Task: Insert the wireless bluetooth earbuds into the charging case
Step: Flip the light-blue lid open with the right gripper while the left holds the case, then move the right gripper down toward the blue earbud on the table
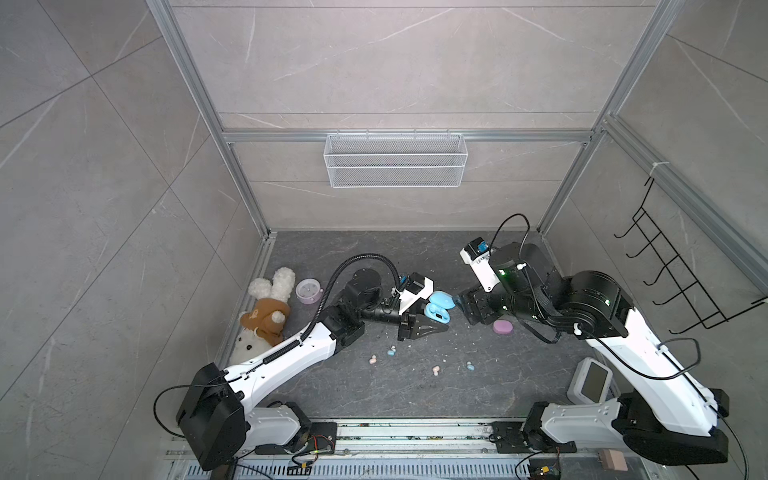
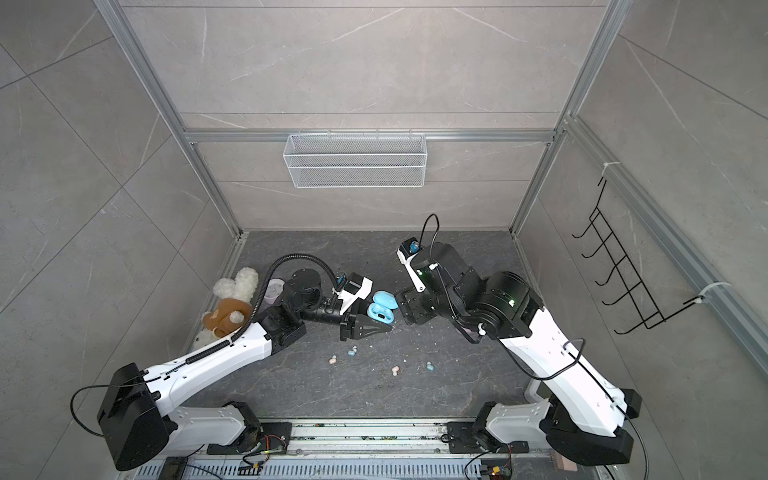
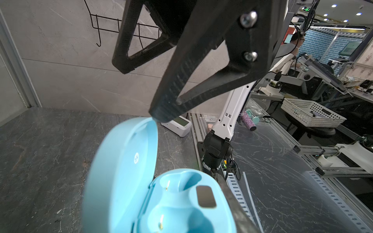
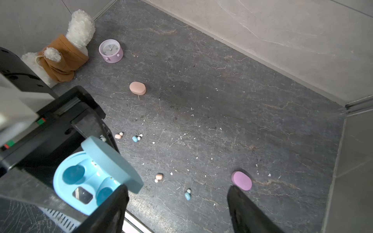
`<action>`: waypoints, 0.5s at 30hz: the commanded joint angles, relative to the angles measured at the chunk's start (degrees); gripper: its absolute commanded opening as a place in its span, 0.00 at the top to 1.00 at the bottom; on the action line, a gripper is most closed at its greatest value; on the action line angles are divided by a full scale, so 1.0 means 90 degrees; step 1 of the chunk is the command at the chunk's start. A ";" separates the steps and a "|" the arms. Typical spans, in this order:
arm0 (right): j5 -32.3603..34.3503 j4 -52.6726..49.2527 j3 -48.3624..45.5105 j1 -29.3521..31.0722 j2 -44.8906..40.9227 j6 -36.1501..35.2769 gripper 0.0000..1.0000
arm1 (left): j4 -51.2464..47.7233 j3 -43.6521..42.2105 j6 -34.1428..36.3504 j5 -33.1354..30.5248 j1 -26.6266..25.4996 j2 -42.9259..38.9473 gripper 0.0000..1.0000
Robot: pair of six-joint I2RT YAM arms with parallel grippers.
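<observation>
The light blue charging case (image 1: pixel 438 309) (image 4: pixel 86 181) hangs above the floor with its lid up and both wells empty (image 3: pixel 171 201). My left gripper (image 1: pixel 436 319) is shut on its base, one finger (image 3: pixel 234 203) along its side. My right gripper (image 4: pixel 177 189) is open and empty, right next to the case, with one fingertip (image 3: pixel 161 115) at the lid's edge. Several earbuds lie on the dark floor in front: a peach-pink one (image 1: pixel 372 360), a blue one (image 1: pixel 391 352), another pink one (image 1: pixel 435 370) and another blue one (image 1: pixel 470 365) (image 4: pixel 187 195).
A shut lilac case (image 1: pixel 503 327) lies by the right gripper, and a shut peach case (image 4: pixel 137 88) lies further back. A plush rabbit (image 1: pixel 266 307) and a lilac clock (image 1: pixel 308 291) sit at the left wall. A white device (image 1: pixel 590 380) stands front right. White specks litter the floor.
</observation>
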 commanded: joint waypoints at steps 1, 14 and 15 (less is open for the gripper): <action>-0.0412 -0.0219 0.0128 -0.0046 -0.0079 0.0290 0.18 | 0.0153 -0.0037 -0.0058 -0.0103 -0.0050 -0.0313 0.73; -0.1927 -0.0176 -0.2104 -0.1467 -0.0804 0.2346 0.12 | 0.0116 -0.0664 -0.0033 -0.1307 0.0184 -0.0843 0.73; -0.2094 0.0012 -0.2522 -0.1533 -0.0866 0.2522 0.12 | 0.0077 -0.0674 -0.0008 -0.1333 0.0189 -0.0868 0.73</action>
